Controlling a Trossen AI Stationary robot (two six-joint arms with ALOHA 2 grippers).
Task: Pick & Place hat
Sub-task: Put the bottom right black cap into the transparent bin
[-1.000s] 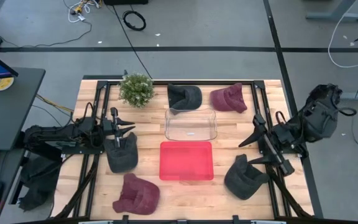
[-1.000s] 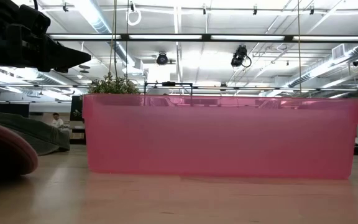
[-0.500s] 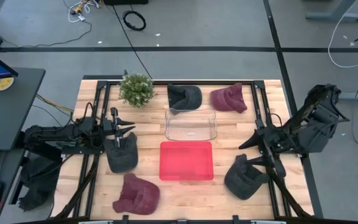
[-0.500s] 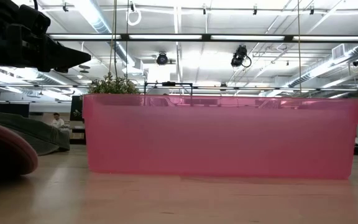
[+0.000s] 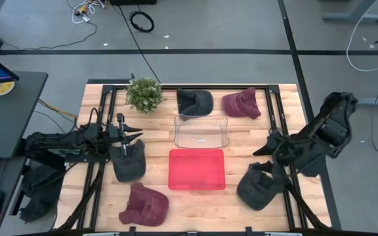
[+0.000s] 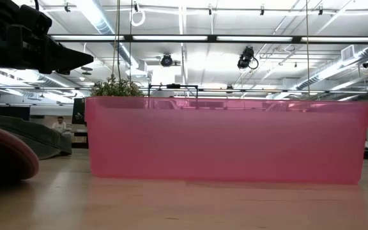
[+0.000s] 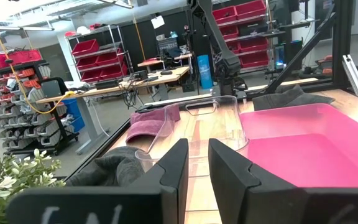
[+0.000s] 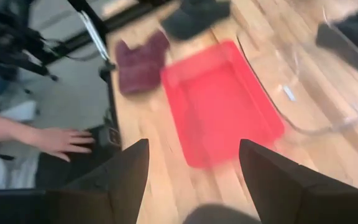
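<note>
Several hats lie on the wooden table. A dark grey hat lies near the right, flat on its crown. Another dark grey hat lies left, a maroon hat at the near left. A dark hat and a maroon hat lie far. My right gripper hangs open just above the right grey hat's far edge and touches nothing. My left gripper waits, slightly open, over the left grey hat's far end.
A pink tray sits mid-table, with a clear tray behind it. A potted plant stands at the far left. A person's hand rests beyond the table's near edge. Black frame rails run along both sides.
My right arm has reached down, lowering its gripper toward the right grey hat. Its gripper has tipped downward over the right grey hat and stayed open. The hats, the trays and my left arm have kept still.
</note>
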